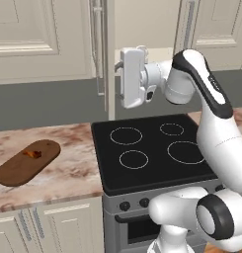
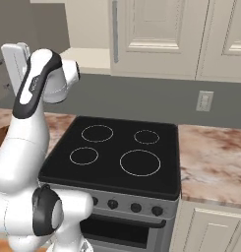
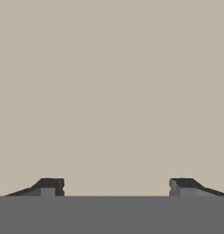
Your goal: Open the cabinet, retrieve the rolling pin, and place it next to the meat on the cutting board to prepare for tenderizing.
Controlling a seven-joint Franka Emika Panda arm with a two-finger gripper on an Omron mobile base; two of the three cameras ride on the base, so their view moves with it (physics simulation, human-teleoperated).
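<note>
The cabinet (image 1: 110,59) has its left door swung out, seen edge-on, with the long grey handle (image 1: 97,44) beside it. A plain cream shelf (image 1: 159,53) shows behind the door. My gripper (image 1: 118,69) is raised above the stove, level with the shelf and close to the door's edge. In the hand view the gripper (image 3: 117,187) is open, its fingertips (image 3: 49,185) wide apart with only a flat cream surface ahead. The dark oval cutting board (image 1: 19,170) lies on the left counter with the small reddish meat (image 1: 32,154) on it. The rolling pin is out of view.
A black four-ring cooktop (image 1: 152,148) sits below the arm, with oven knobs (image 2: 134,206) on its front. Marble counter (image 2: 210,162) runs on both sides. A wall outlet (image 2: 204,101) is on the grey backsplash. The cabinet's right door (image 2: 159,34) is shut.
</note>
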